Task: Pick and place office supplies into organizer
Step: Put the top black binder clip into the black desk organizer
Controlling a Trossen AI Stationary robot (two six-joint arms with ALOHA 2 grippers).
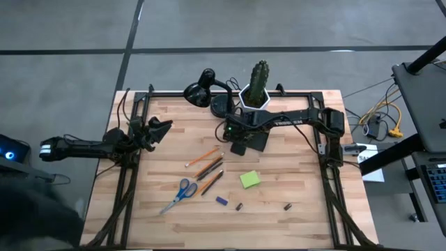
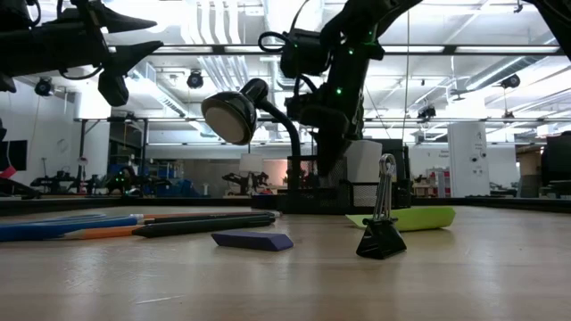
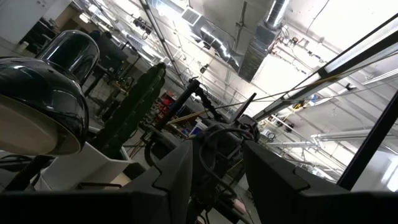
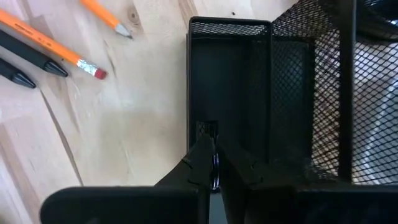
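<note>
Wooden tabletop (image 1: 293, 174) carries pencils (image 1: 203, 157), scissors (image 1: 180, 194), a green pad (image 1: 250, 180) and small clips, all loose. Right tool (image 4: 211, 163) hangs clenched over the mesh organizer (image 4: 230, 74), pinching a small metal piece I cannot identify. Released crooked, it may catch the rim and bounce out. Left tool (image 1: 159, 130) waits released at the tabletop's left edge.

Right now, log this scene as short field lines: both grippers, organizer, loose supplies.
right gripper: shut, hanging over the mesh organizer; whether it holds anything, unclear
left gripper: open, raised at the table's left edge
still on table: pencils, scissors, sticky-note pad, blue block, binder clip
</note>
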